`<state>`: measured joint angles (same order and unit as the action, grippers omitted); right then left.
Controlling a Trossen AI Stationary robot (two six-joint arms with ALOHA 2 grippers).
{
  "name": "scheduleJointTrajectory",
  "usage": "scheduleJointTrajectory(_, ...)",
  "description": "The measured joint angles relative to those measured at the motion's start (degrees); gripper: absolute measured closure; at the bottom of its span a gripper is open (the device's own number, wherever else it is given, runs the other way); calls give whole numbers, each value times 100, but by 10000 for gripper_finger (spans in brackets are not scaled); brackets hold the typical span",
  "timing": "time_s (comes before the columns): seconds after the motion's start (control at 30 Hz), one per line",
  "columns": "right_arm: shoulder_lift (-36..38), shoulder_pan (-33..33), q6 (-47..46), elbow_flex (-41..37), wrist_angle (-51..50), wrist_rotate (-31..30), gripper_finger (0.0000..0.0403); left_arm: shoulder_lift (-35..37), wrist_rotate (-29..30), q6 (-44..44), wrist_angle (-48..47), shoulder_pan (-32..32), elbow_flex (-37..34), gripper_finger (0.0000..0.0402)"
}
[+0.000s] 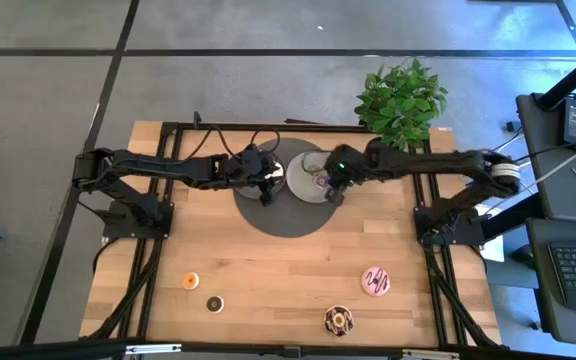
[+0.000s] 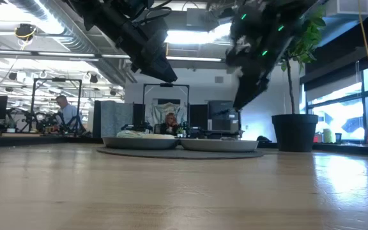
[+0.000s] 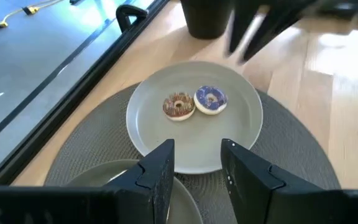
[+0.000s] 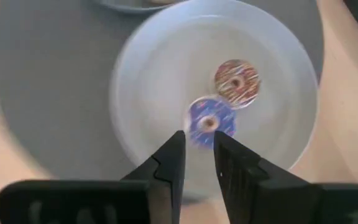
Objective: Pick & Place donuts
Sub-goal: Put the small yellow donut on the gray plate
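Note:
A grey plate [image 3: 241, 134] on a round grey mat [image 1: 283, 218] holds a purple donut [image 4: 209, 122] and a brown sprinkled donut [image 4: 237, 81], lying flat side by side. My right gripper [image 4: 199, 155] hangs open above the purple donut, clear of it. My left gripper [image 3: 197, 165] is open too, above a second plate beside the first, with nothing between its fingers. That second plate [image 2: 139, 142] carries pale donuts [image 2: 133, 133]. On the bare wood lie an orange donut [image 1: 190, 281], a dark brown one [image 1: 214, 303], a pink one [image 1: 375, 281] and a chocolate one [image 1: 338, 320].
A potted plant [image 1: 400, 98] stands at the table's far right corner. The near half of the table holds only the loose donuts. Both arms meet over the mat at the far middle. People sit at desks in the room beyond the table.

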<state>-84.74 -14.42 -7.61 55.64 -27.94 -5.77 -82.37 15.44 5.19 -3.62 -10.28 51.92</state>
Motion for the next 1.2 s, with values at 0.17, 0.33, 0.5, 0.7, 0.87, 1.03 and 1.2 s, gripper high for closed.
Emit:
scheduleJointTrajectory(0.17,1035,780,-298,-939,512,-658,317,0,-380,-294,-677,183,0,274)
scheduleJointTrajectory(0.33,1853,1406,-416,-1906,1488,-1443,317,0,-1564,-642,-1632,594,-9,274)
scheduleJointTrajectory(0.5,2324,1539,-414,-2400,2031,-1561,317,0,-2463,-544,-2514,1256,206,274)
scheduleJointTrajectory(0.7,2431,1537,-416,-2494,2052,-1563,317,0,-2123,98,-3459,2197,395,274)
scheduleJointTrajectory(0.87,2429,1537,-449,-2494,1964,-1563,317,0,-1967,322,-3483,2702,393,274)
scheduleJointTrajectory(1.03,2429,1537,-564,-2494,1872,-1563,317,0,-1977,318,-3481,2983,393,274)
scheduleJointTrajectory(1.2,2429,1537,-567,-2494,1834,-1484,317,0,-1989,321,-3475,3064,393,274)
